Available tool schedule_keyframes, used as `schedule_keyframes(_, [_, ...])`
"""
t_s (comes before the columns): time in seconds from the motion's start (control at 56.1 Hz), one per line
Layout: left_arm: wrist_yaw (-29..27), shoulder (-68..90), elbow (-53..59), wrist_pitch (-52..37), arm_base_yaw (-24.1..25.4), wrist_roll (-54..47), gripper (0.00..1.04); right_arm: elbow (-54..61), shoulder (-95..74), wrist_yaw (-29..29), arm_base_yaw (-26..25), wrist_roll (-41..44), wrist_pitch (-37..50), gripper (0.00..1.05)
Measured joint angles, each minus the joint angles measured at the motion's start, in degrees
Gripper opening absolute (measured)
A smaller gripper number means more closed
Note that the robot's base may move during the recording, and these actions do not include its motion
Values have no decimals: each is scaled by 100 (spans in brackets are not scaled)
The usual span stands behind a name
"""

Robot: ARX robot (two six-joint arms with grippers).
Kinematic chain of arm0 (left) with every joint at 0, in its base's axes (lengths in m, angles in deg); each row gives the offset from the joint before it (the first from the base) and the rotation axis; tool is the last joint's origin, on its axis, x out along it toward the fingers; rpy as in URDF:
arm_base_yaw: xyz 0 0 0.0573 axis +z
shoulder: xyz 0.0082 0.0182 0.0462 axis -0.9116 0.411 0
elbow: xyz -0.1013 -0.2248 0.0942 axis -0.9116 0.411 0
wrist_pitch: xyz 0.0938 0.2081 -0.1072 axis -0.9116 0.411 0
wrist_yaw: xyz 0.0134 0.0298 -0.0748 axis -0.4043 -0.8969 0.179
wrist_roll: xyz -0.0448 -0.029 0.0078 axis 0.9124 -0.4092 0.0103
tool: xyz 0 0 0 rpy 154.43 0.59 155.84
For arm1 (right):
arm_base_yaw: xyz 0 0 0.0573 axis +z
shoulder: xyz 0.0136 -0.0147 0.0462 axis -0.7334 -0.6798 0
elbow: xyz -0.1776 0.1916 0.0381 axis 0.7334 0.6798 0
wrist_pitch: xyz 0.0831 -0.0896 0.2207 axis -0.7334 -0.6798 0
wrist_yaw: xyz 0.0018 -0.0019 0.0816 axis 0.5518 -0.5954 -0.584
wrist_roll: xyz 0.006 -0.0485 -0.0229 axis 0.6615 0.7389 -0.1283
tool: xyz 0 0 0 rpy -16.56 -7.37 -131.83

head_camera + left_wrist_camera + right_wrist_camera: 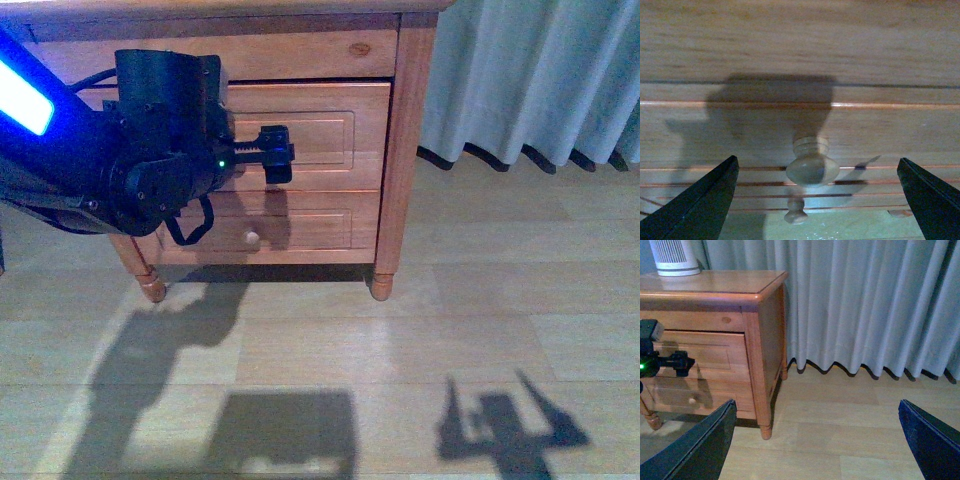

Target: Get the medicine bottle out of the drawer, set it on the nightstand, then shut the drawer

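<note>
Drawer (pixel 335 140) front only, interior unseen

Wooden drawer front (pixel 715 130), round knob (pixel 812 167) between wide-apart dark fingers (pixel 700 205), shadow (pixel 770 100) above knob

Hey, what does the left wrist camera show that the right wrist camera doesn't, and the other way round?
Only the left wrist view shows the upper drawer's knob, close up between the open left fingers, which are not touching it. Only the right wrist view shows the nightstand top, a white ribbed device standing on it, the grey curtain and the open right fingers. Both show the drawer front and the lower drawer's knob.
</note>
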Motion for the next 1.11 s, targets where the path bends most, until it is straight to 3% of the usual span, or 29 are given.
schedule_keyframes(0.125, [-11, 0, -20, -26, 0, -4, 92, 0, 0, 0, 0, 0, 0, 98])
schedule_keyframes(0.499, [-109, 31, -57, -166, -11, -28, 29, 0, 0, 2, 0, 0, 0, 98])
schedule_keyframes(0.749, [-184, -166, 616, -680, -87, -44, 25, 0, 0, 2, 0, 0, 0, 98])
schedule_keyframes(1.105, [-380, -1300, 3353, -2076, -413, 332, 25, 0, 0, 2, 0, 0, 0, 98])
